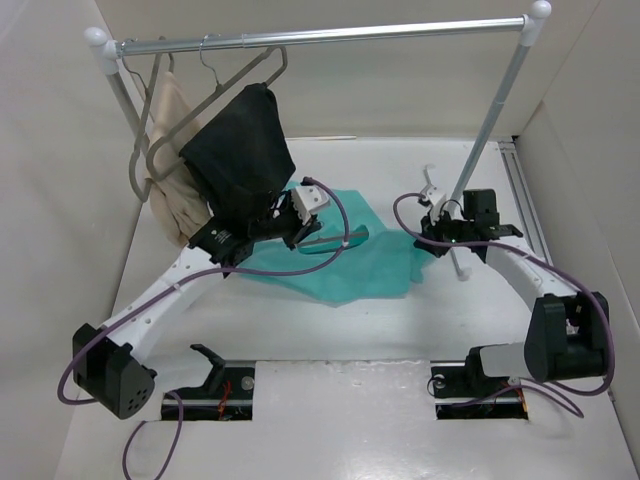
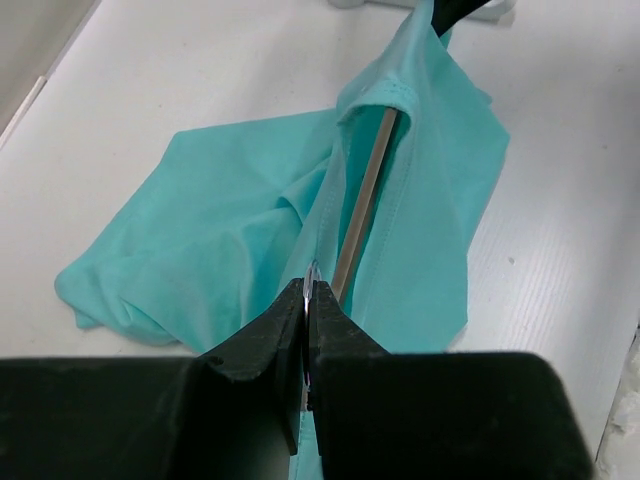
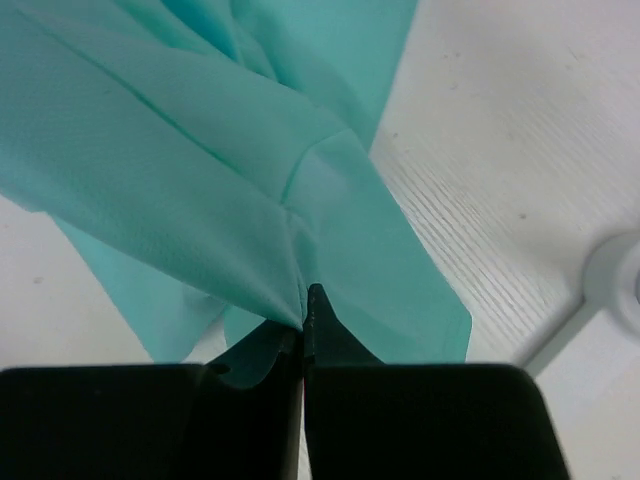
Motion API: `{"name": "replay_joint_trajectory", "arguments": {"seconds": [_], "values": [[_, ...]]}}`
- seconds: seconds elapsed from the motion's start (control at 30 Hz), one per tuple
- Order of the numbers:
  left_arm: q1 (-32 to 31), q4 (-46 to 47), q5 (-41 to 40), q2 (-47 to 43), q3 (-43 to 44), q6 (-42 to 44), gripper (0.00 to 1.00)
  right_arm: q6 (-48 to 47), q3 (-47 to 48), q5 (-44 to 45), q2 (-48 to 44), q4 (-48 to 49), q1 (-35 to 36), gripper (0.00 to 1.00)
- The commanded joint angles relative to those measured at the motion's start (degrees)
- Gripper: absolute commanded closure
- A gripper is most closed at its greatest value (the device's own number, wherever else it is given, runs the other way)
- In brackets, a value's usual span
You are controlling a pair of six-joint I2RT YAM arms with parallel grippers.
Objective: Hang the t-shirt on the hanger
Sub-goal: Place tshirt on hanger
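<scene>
The teal t-shirt (image 1: 350, 255) lies crumpled on the white table between the two arms. My left gripper (image 1: 315, 230) is over its middle. In the left wrist view the gripper (image 2: 308, 288) is shut on the silver hook of the hanger. The hanger's grey-taupe arm (image 2: 362, 205) runs away from the jaws into the shirt (image 2: 230, 220), under a hemmed edge. My right gripper (image 1: 428, 240) is at the shirt's right edge. In the right wrist view it (image 3: 307, 302) is shut on a fold of the shirt (image 3: 180, 170), which is lifted a little off the table.
A clothes rack with a silver rail (image 1: 330, 38) spans the back. A beige garment (image 1: 170, 150) and a black garment (image 1: 245, 150) hang at its left end, close over my left arm. The rack's right post (image 1: 490, 130) and foot (image 3: 615, 280) stand just by my right gripper.
</scene>
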Motion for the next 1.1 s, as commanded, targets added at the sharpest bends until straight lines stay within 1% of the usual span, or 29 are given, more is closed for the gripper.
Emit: {"name": "replay_joint_trajectory", "arguments": {"seconds": [0.0, 0.13, 0.17, 0.2, 0.23, 0.27, 0.3, 0.33, 0.37, 0.4, 0.43, 0.47, 0.5, 0.53, 0.6, 0.63, 0.67, 0.7, 0.73, 0.77, 0.83, 0.87, 0.93, 1.07], "values": [[0.17, 1.53, 2.48, -3.36, 4.28, -1.75, 1.0, -0.43, 1.03, 0.48, -1.49, 2.68, -1.74, 1.0], [0.17, 3.03, 3.02, -4.6, 5.34, -2.98, 1.0, -3.5, 4.63, 5.59, -1.49, -4.43, -2.36, 1.0], [0.17, 3.03, 3.02, -4.6, 5.95, -3.51, 1.0, -4.2, 5.68, 6.64, -1.49, -5.4, -2.36, 0.94], [0.17, 3.03, 3.02, -4.6, 5.95, -3.51, 1.0, -4.73, 6.21, 7.35, -2.28, -6.11, -2.36, 0.83], [0.17, 3.03, 3.02, -4.6, 5.95, -2.81, 1.0, -4.74, 6.74, 7.35, -2.81, -7.68, -2.36, 0.66], [0.17, 2.33, 3.02, -4.6, 5.95, -2.2, 1.0, -6.65, 8.14, 7.35, -4.12, -8.57, -2.36, 0.39], [0.17, 2.33, 3.02, -4.6, 5.95, -1.41, 1.0, -7.46, 9.11, 7.35, -5.26, -9.53, -2.36, 0.33], [0.17, 1.72, 3.02, -4.6, 5.43, -0.79, 1.0, -8.25, 10.34, 8.57, -6.66, -10.5, -1.84, 0.3], [0.17, 1.71, 3.02, -4.6, 5.43, 0.08, 1.0, -9.21, 11.65, 9.37, -8.33, -12.16, -1.22, 0.18], [0.17, 1.19, 2.32, -4.6, 5.43, 0.09, 1.0, -10.96, 14.54, 10.25, -11.92, -12.79, 0.79, 0.17], [0.17, 1.18, 2.31, -4.6, 5.43, 0.62, 1.0, -11.94, 16.13, 11.04, -13.69, -13.32, 2.2, 0.06], [0.17, 1.18, 2.31, -4.6, 4.82, 0.62, 1.0, -13.08, 17.63, 11.05, -15.19, -13.84, 3.69, 0.05], [0.17, 1.18, 2.31, -4.6, 4.81, 0.62, 1.0, -13.96, 19.04, 11.05, -17.21, -14.46, 7.27, 0.05], [0.17, 1.97, 2.31, -4.6, 4.2, 0.62, 1.0, -15.71, 21.31, 10.44, -17.23, -14.46, 9.31, 0.05], [0.17, 2.76, 2.31, -4.6, 4.2, 0.62, 1.0, -16.25, 23.0, 8.33, -17.23, -14.99, 13.44, 0.11], [0.17, 3.72, 2.31, -4.6, 4.2, 0.62, 1.0, -16.25, 24.14, 7.71, -15.57, -14.99, 17.9, 0.14], [0.17, 3.73, 2.31, -4.6, 4.2, 0.01, 1.0, -16.95, 24.67, 7.18, -14.25, -14.99, 20.29, 0.22], [0.17, 4.6, 2.92, -4.6, 4.2, 0.01, 1.0, -16.96, 24.68, 7.18, -12.67, -15.69, 22.58, 0.25], [0.17, 5.13, 2.93, -4.6, 4.2, -0.6, 1.0, -18.0, 25.55, 7.18, -9.26, -16.48, 26.6, 0.28], [0.17, 5.66, 3.62, -4.6, 4.2, -1.13, 1.0, -19.14, 26.34, 7.18, -7.57, -16.49, 28.3, 0.33], [0.17, 5.67, 4.16, -4.6, 4.2, -1.14, 1.0, -20.38, 27.22, 4.99, -4.23, -17.19, 30.5, 0.36], [0.17, 5.67, 4.85, -4.6, 4.2, -1.14, 1.0, -20.99, 27.83, 3.94, -1.69, -17.19, 31.21, 0.36], [0.17, 5.67, 5.48, -4.6, 3.59, -1.14, 1.0, -21.0, 27.84, 0.61, 0.17, -13.69, 31.83, 0.36], [0.17, 5.67, 6.71, -5.91, 2.36, -1.14, 1.0, -19.42, 28.89, 0.06, 3.42, -8.07, 31.83, 0.39]]}}
